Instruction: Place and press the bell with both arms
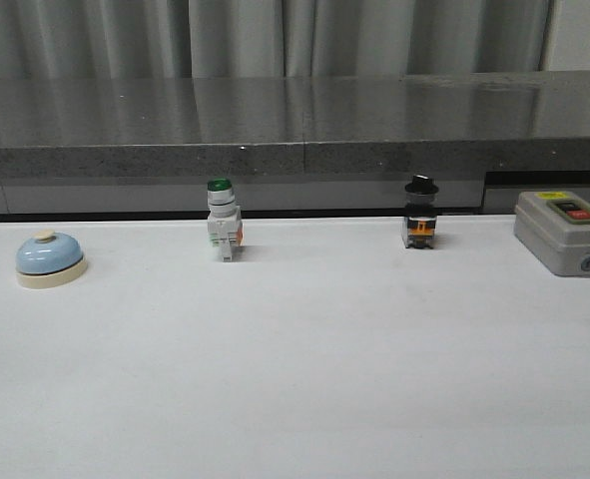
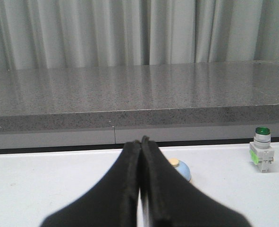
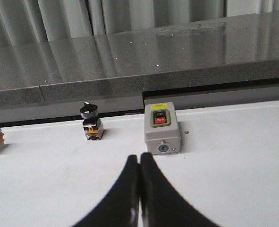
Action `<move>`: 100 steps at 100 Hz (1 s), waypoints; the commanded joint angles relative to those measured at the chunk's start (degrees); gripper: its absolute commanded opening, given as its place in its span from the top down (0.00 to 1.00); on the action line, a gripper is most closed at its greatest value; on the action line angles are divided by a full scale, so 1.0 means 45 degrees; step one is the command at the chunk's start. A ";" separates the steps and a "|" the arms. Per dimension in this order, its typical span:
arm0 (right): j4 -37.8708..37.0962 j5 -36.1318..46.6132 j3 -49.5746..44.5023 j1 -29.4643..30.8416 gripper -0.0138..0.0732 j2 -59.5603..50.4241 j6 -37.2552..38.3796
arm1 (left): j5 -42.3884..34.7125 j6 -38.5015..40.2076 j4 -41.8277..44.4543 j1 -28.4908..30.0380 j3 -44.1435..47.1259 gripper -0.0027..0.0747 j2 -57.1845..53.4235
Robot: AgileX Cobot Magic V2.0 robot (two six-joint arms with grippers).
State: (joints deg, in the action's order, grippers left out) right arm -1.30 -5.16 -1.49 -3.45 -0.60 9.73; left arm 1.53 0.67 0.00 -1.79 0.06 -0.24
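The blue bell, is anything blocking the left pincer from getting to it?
No. In the left wrist view the bell sits just beyond the shut left pincer, nothing visible between them. The green-capped switch stands off to one side.

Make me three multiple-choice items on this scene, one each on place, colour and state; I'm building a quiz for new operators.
1. Where on the table does the bell stand in the front view?
A. far left
B. centre
C. far right

2. What colour is the cap of the white push-button switch?
A. red
B. green
C. yellow

3. How do the fingers of the left gripper stand?
A. wide open
B. closed on the bell
C. shut, holding nothing

Key: 1 A, the bell is the leftmost of the four items in the row. 2 B, its top shows green in the front and left wrist views. 3 C, the fingers meet with nothing between them, and the bell sits beyond them.
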 commanded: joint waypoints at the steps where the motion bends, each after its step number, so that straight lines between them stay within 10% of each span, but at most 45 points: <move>1: -0.0059 0.1004 0.0182 0.0113 0.91 -0.0246 0.0014 | -0.1088 0.0076 -0.0093 0.0041 0.0528 0.99 -0.0390; 61: -0.0059 0.1004 0.0182 0.0113 0.91 -0.0246 0.0014 | -0.0872 0.0076 -0.0259 0.0041 0.0098 0.99 -0.0275; 100: -0.0059 0.1004 0.0182 0.0113 0.91 -0.0246 0.0014 | 0.3095 0.0076 -0.1080 0.0041 -0.5006 0.99 0.3614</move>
State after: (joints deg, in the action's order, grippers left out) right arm -1.30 -5.16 -1.49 -3.45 -0.60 9.73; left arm 15.15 0.67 -3.74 -1.79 -14.64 9.64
